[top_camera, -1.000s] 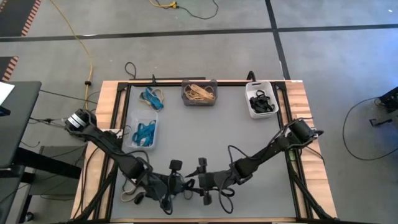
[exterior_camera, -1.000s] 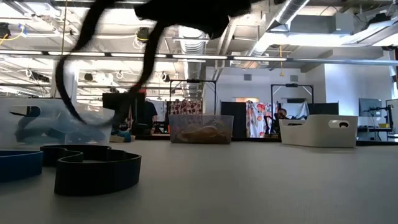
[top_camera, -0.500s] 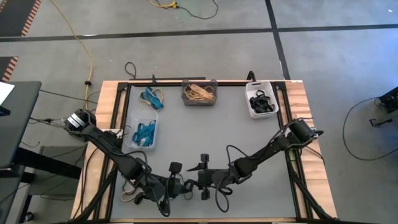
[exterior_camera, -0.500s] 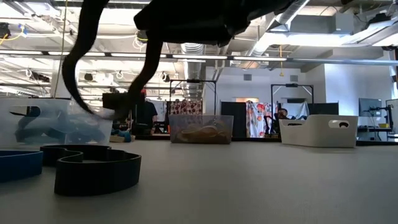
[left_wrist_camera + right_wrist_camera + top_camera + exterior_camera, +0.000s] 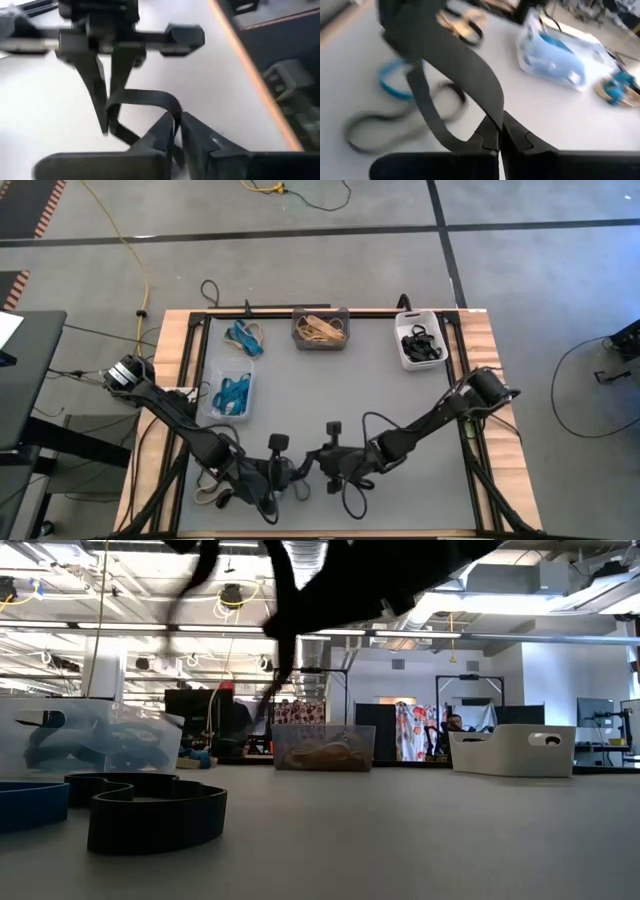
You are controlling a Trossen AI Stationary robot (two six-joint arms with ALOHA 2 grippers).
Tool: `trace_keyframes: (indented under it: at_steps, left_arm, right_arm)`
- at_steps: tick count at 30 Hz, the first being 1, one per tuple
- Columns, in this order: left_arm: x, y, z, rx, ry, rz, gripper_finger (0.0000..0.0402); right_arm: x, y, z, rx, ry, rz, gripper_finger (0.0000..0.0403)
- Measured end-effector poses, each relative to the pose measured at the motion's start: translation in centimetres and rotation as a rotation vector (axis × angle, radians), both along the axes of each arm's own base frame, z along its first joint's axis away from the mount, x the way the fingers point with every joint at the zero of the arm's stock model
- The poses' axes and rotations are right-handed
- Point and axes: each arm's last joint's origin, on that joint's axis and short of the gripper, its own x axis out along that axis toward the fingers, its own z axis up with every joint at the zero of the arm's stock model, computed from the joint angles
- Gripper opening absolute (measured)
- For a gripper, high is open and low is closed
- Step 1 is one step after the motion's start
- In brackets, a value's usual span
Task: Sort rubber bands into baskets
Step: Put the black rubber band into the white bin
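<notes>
A black rubber band [image 5: 150,95] hangs between my two grippers over the table's near middle. My left gripper [image 5: 296,478] and my right gripper [image 5: 312,468] are both shut on it, tip to tip. The clear basket [image 5: 228,392] holds blue bands. Tan bands fill the dark grey basket [image 5: 320,328], and black ones the white basket [image 5: 420,345]. More black bands [image 5: 155,810] and a blue one [image 5: 30,802] lie flat on the table at the near left. My left gripper pinches one stretch of the black band [image 5: 174,117] between its two fingers, coming slanting down from the table's left. The band arches out of the fingers, clear of the table. My right gripper pinches another stretch of the same band [image 5: 492,117] between its two fingers, slanting down from the table's right. From the fingers the flat band runs up to my left gripper, clear of the table.
Loose blue bands [image 5: 245,337] lie at the far left beside the dark grey basket. A few bands [image 5: 212,495] lie at the near left corner under my left arm. Bare grey table [image 5: 400,410] spreads between the baskets and the grippers.
My right gripper has turned at the wrist and edged toward the table's far side, onto the band held by my left gripper. The band's long loop, which hung low on the left of the low view, is now drawn up short and sits nearer the middle.
</notes>
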Motion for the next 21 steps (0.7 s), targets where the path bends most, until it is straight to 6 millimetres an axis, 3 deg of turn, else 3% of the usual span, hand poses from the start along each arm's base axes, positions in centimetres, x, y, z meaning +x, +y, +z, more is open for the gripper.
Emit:
trace_keyframes:
  at_steps: [4, 9, 21]
  left_arm:
    - [-0.1, 0.3, -0.2, 0.050, -0.002, 0.061, 0.0080]
    - [-0.3, 0.6, -0.5, 0.087, -0.011, 0.116, 0.0138]
    - [-1.7, 2.7, -6.3, 0.028, -0.136, 0.258, 0.0149]
  right_arm:
    - [-1.0, -2.5, 1.8, -0.055, 0.108, -0.062, 0.0024]
    - [-3.4, -7.2, 4.9, -0.086, 0.247, -0.212, 0.0024]
    - [-11.5, -20.9, 11.6, -0.030, 0.417, -0.656, 0.0023]
